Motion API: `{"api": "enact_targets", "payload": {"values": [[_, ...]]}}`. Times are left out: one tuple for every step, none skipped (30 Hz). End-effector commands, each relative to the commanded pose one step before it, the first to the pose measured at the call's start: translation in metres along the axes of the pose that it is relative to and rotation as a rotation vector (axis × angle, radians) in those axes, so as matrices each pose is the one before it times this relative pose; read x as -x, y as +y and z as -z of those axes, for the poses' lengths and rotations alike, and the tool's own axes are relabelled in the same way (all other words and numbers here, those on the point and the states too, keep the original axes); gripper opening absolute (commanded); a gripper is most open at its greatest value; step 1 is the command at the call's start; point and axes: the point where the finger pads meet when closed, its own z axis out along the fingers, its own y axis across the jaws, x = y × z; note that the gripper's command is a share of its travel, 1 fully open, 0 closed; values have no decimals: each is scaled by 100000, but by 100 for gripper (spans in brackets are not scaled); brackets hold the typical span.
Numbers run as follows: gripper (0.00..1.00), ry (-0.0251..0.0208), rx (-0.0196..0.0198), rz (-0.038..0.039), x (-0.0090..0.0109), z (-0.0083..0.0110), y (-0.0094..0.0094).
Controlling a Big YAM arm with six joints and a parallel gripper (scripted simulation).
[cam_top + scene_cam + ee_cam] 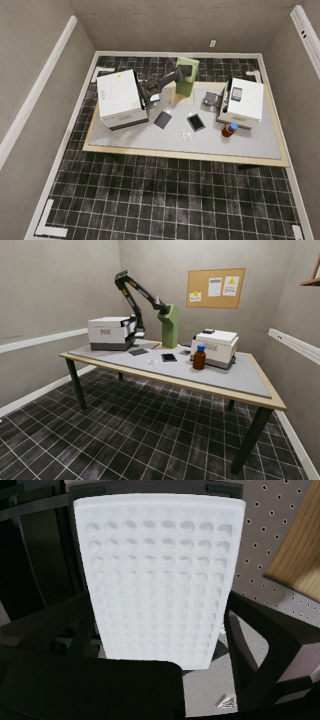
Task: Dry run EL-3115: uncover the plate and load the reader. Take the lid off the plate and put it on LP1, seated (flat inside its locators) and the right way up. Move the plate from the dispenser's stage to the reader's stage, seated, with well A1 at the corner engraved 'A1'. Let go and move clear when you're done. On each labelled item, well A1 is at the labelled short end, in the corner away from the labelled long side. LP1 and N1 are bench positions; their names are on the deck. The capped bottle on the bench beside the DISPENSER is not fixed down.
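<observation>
The white plate [154,97] [140,334] [160,580] is at the reader's dark stage [170,489], wells facing up, no lid visible on it. My gripper [159,597] is shut on its two long sides, from above. Whether the plate rests fully on the stage or just above it cannot be told. The reader [118,95] [112,333] is on the left. The dispenser [244,100] [215,348] is on the right; its stage [212,99] shows no plate. Two dark bench positions [162,119] [195,122] lie between them; the right one has a glossy black middle. Names, lid and well A1 are unreadable.
The capped brown bottle [228,131] [199,360] stands upright at the dispenser's front. A small keypad device [236,94] [208,331] lies on the dispenser. The green arm pedestal [184,87] [170,327] stands at the back middle. A printed marker [186,136] [152,361] lies near the front.
</observation>
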Motion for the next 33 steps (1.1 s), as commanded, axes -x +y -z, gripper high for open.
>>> {"api": "enact_targets", "payload": {"values": [[86, -208, 968, 974, 388, -88, 575], [86, 15, 62, 70, -4, -12, 54], [86, 15, 62, 70, -4, -12, 54], [86, 15, 62, 70, -4, -12, 54], [86, 15, 64, 72, -1, -13, 37], [86, 10, 37, 47, -3, -8, 33], [86, -7, -46, -34, -1, 4, -33], [86, 10, -79, -22, -15, -42, -65], [86, -39, -101, -94, 3, -56, -73], [86, -39, -101, -93, 3, -50, -74], [86, -31, -59, -55, -2, -36, -46], [86, -23, -17, -16, -9, -22, -23], [86, 0, 0, 0, 0, 0, 0], [86, 0, 0, 0, 0, 0, 0], [86, 13, 166, 154, -55, 29, 56], [86, -8, 55, 51, -27, -11, 8], [86, 5, 24, 26, -23, 4, -3], [86, 2, 10, 13, -20, 2, -9], [86, 2, 10, 13, -20, 2, -9], [86, 44, 2, 13, -27, 2, -11], [86, 26, 6, 13, -24, 2, -10], [86, 23, -8, 0, -23, 2, -14], [86, 16, -36, -23, -21, -19, -23], [86, 17, -21, -13, -22, -13, -18], [86, 38, -26, -13, -26, -16, -19], [86, 40, -26, -13, -26, -14, -19], [86, 21, -22, -13, -23, 2, -18], [86, 13, -54, -43, -14, -28, -32], [86, 34, -61, -45, -12, -13, -47], [86, 0, 0, 0, 0, 0, 0], [86, 0, 0, 0, 0, 0, 0], [86, 0, -128, -110, -10, -4, -52], [86, 19, -32, -17, -14, -18, -27]]}}
